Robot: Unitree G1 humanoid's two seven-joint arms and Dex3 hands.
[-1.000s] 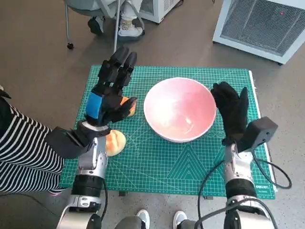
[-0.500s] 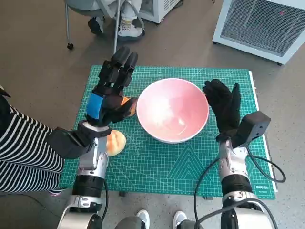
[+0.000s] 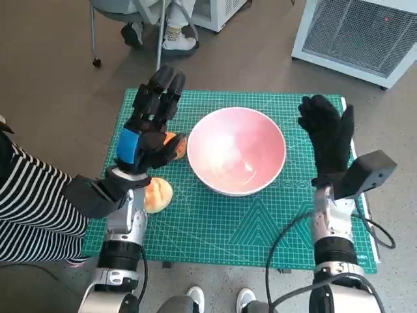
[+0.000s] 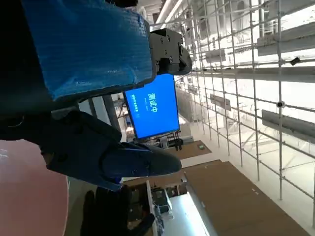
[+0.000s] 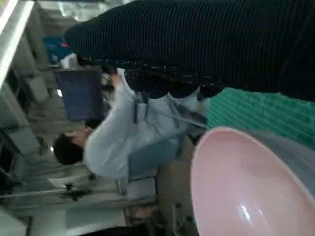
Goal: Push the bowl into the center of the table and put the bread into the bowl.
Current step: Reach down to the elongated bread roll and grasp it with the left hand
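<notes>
Left side first: your bread (image 3: 156,193) sits near the mat's left edge, a second piece (image 3: 173,143) half hidden under the left hand (image 3: 147,134), fingers apart, holding nothing. It looks soft and light, so cup it from the sides, don't squash. The bowl (image 3: 236,150) is mid-table, probably slick and rigid. The right hand (image 3: 330,140) hovers just beside it, fingers together.

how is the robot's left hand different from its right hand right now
The left hand wears blue tape on its back and hovers beside the bowl's left rim, over an orange bread piece. The right hand is gloved in black knit, clear of the bowl's right side. Both are open, holding nothing.
</notes>
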